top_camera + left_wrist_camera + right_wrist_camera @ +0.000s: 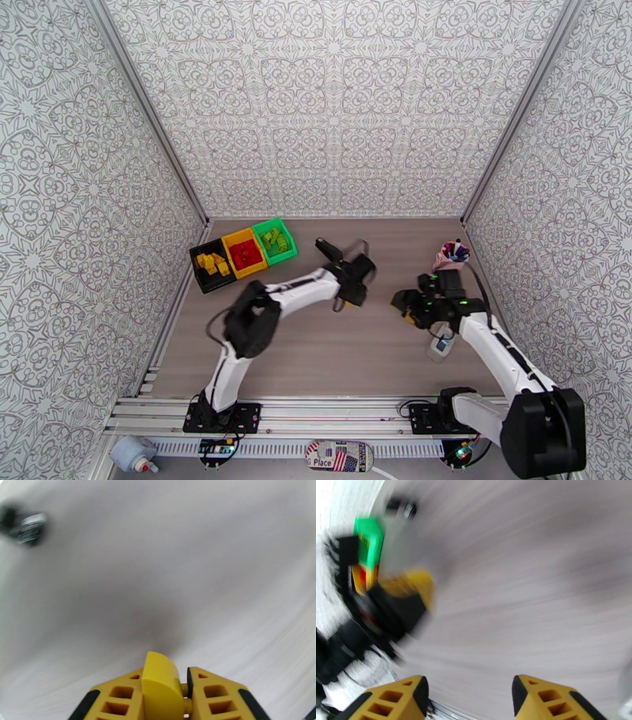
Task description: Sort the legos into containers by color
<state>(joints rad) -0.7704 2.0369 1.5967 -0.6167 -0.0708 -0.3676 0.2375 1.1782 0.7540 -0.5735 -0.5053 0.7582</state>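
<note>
High rear camera overlooks the table [355,355]; wrist cameras face it closely

Robot lab cell: patterned enclosure walls [340,103], aluminium rail [316,418].

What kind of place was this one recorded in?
Probably a purpose-built robot recording booth: grey ornament-patterned wall panels enclose a wood-grain tabletop, and two white-and-black arms are bolted to a ribbed aluminium rail at its near edge.

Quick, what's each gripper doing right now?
Left gripper: closed on a yellow brick.
Right gripper: open, holding nothing.
</note>
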